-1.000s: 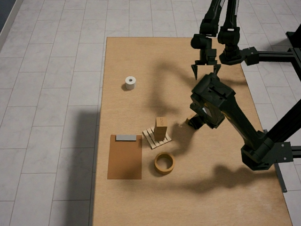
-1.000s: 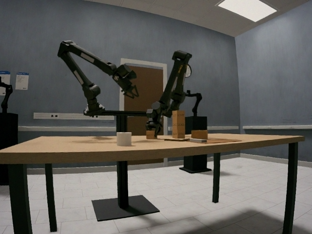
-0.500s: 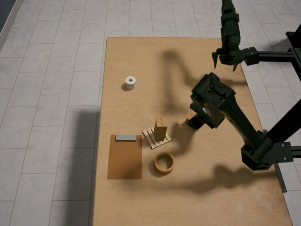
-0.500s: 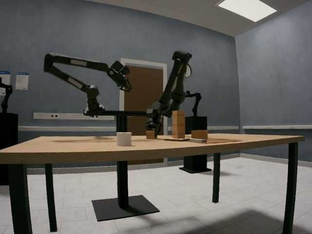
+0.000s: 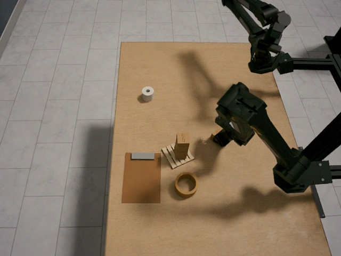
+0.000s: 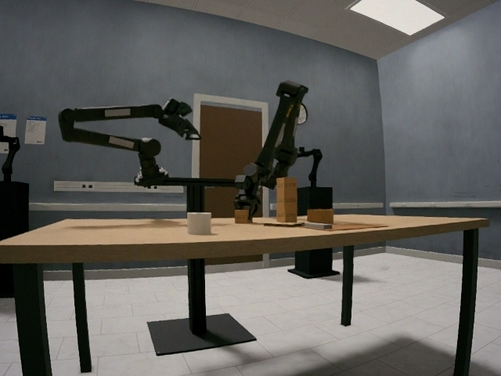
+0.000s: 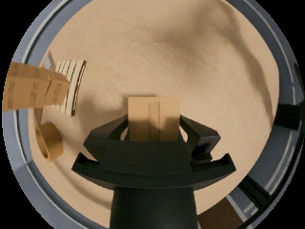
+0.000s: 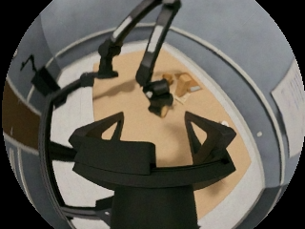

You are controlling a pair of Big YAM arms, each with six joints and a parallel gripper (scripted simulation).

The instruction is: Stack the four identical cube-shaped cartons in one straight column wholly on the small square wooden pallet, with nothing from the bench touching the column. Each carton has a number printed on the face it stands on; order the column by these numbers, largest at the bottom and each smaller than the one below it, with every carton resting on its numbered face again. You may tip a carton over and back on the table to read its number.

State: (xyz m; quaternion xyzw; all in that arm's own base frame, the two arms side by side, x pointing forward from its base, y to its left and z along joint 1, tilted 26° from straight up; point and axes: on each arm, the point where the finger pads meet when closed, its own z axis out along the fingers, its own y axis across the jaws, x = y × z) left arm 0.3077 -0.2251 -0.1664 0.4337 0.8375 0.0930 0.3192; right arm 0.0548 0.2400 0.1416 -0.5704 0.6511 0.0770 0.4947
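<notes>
My left gripper (image 5: 220, 140) (image 6: 244, 215) (image 7: 153, 114) (image 8: 161, 114) is about half open, closed on the fourth carton (image 5: 213, 135) (image 6: 241, 216) (image 7: 153, 112) (image 8: 164, 112), on the table, apart from the pallet (image 5: 168, 157) (image 6: 282, 224) (image 7: 78, 88) (image 8: 182, 99). Three cartons (image 5: 181, 149) (image 6: 286, 200) (image 7: 35, 86) (image 8: 183, 85) stand stacked on the pallet. I have the right gripper (image 5: 275, 48) (image 6: 193, 135) (image 8: 153, 114) wide open, holding nothing, well away from the pallet.

Three brown cartons (image 5: 181, 147) (image 6: 286, 200) (image 7: 35, 87) (image 8: 183, 86) stood stacked on the slatted wooden pallet (image 5: 167, 158) (image 6: 271, 224) (image 7: 78, 85) (image 8: 182, 99); the fourth carton (image 5: 213, 136) (image 6: 242, 216) (image 7: 153, 116) (image 8: 164, 112) sat apart from it, clasped by the left fingers (image 5: 221, 137) (image 6: 254, 208).
</notes>
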